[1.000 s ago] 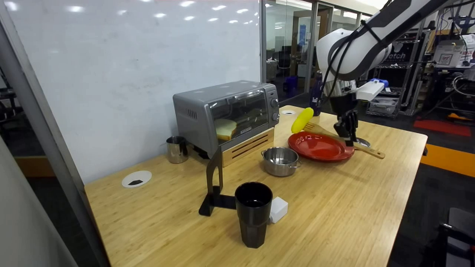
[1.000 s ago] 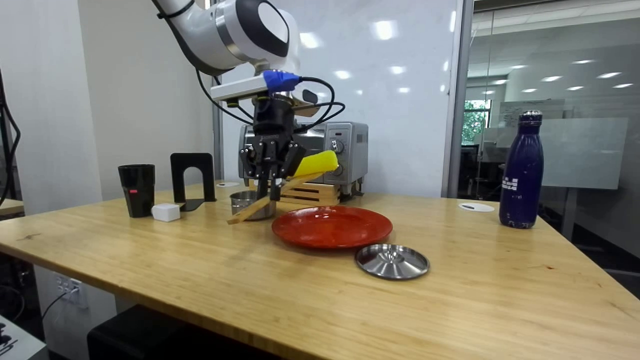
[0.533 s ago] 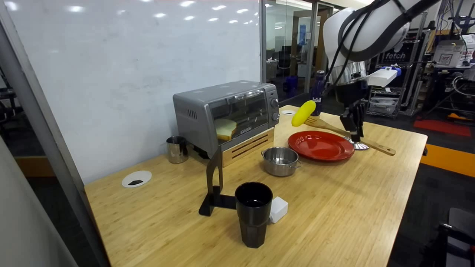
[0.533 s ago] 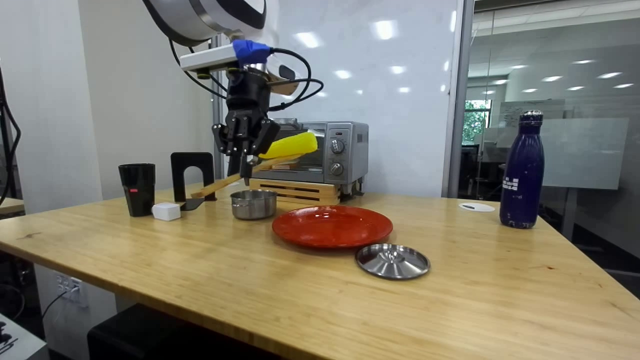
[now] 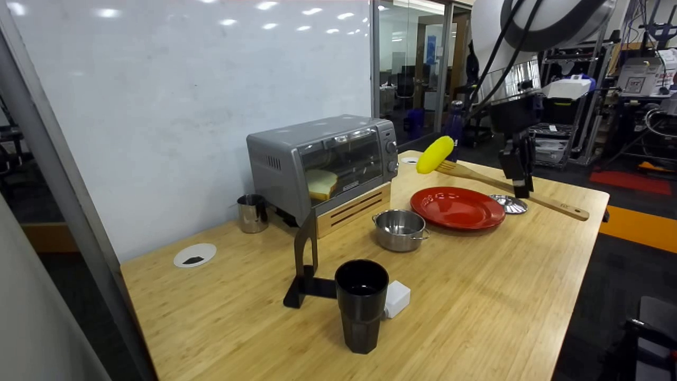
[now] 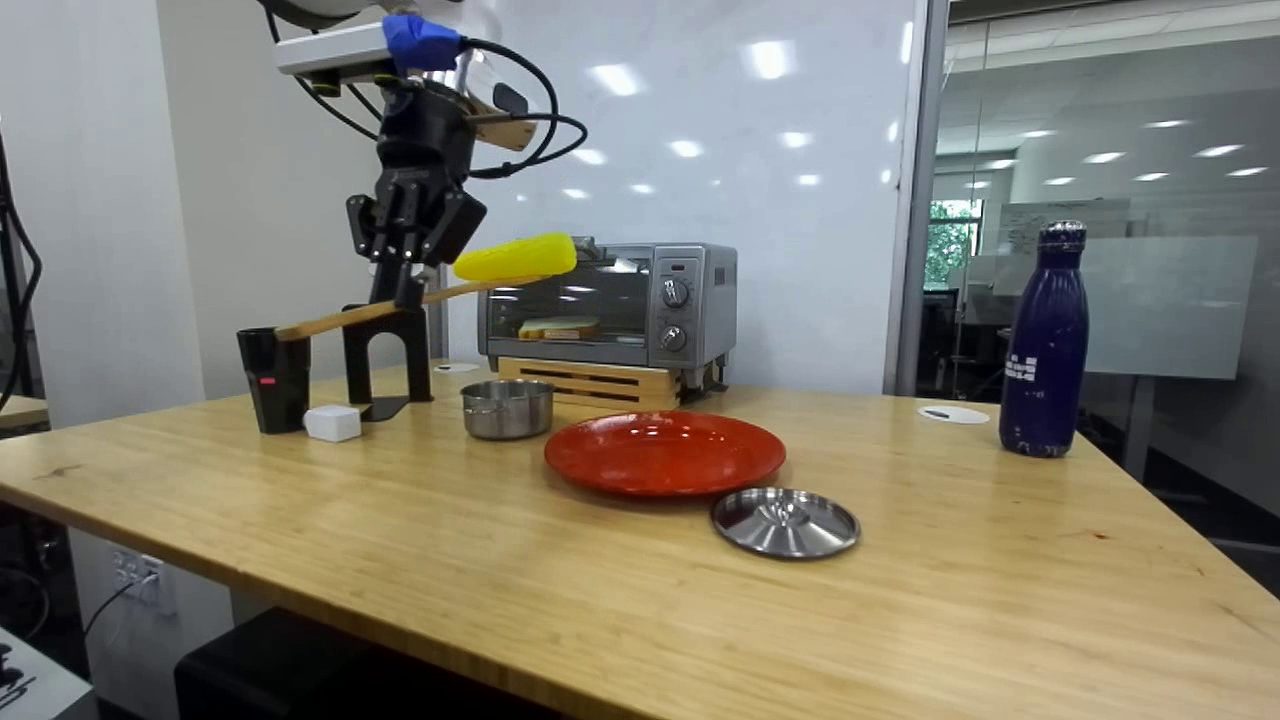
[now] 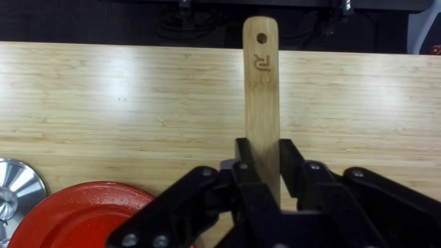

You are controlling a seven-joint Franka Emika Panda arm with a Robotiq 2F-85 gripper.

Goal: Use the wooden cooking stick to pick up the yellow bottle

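One wooden cooking stick (image 7: 262,103), handle pinched in the gripper (image 7: 263,148), slotted far end bearing the load. One yellow bottle (image 6: 515,258), lying on that far end, clear of the table (image 6: 600,600) in both exterior views. Step in hand, by judgement: the lift, pick-up seemingly made. Next move calls for a slow, level hold; no clamp shows on the yellow bottle, so a tilt may roll it off.
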